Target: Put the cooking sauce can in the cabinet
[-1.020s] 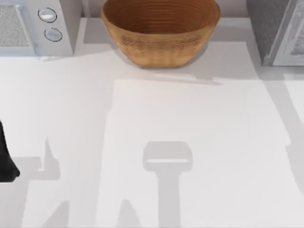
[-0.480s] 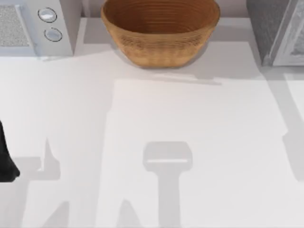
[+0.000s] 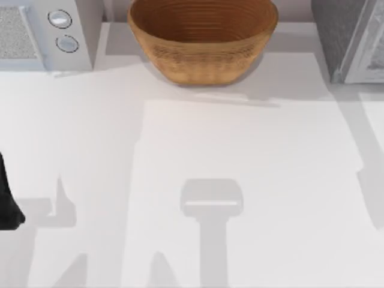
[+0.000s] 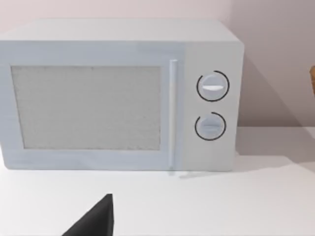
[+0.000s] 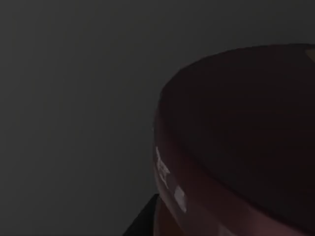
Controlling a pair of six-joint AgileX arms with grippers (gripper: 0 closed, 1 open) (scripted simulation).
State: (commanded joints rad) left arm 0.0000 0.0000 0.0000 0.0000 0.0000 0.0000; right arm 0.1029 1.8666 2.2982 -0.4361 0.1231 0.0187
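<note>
Woven brown wicker marks the basket point(image 3: 203, 39) at the far middle of the white table point(image 3: 240, 156) in the top view, with the white microwave point(image 3: 45, 33) at the far left and the grey cabinet point(image 3: 351, 39) with its pale door panel at the far right. My left arm point(image 3: 7, 201) sits parked at the left edge; whether its gripper is spread or pressed together cannot be told.

In the left wrist view the microwave point(image 4: 118, 96) faces the camera, door closed, two round knobs point(image 4: 212, 105) on its panel, and a dark wedge point(image 4: 93, 221), probably part of the left gripper, juts in over the table.

The right wrist view is dark; the maroon lid of the cooking sauce can point(image 5: 236, 147) looms very near the camera against shadowed grey. I judge the can is at or inside the cabinet, but its exact place, and whether the right gripper pinches it, cannot be told.

The can looks rigid, smooth-sided and light. A hold across the body below the lid should be safest, since the glossy lid may slip.
</note>
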